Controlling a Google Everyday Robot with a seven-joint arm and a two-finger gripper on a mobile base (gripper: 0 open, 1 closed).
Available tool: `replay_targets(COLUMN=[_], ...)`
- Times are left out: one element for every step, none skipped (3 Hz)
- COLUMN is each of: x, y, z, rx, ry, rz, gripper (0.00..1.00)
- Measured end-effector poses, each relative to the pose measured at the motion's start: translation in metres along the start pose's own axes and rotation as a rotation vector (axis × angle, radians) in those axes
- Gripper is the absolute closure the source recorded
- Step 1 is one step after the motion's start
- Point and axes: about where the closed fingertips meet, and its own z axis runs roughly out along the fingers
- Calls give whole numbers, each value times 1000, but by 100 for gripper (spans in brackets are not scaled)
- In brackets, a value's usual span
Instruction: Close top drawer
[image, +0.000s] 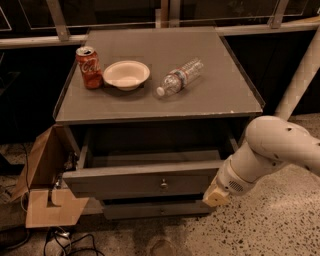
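Note:
The top drawer of the grey cabinet is pulled out towards me, its front panel carrying a small round metal knob at centre. Its inside looks dark and empty. A lower drawer front sits further back beneath it. My white arm comes in from the right, and its gripper end is at the right end of the top drawer's front panel, right at the corner. Whether it touches the panel does not show.
On the cabinet top stand a red soda can, a white bowl and a lying clear water bottle. A cardboard box is at the left, cables on the speckled floor, a white post at right.

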Motion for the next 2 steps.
replay_targets(x=[-15, -30], y=[-20, -45], z=[-4, -8], rx=[47, 108], ry=[-26, -38], rz=[9, 22], gripper=[100, 100])
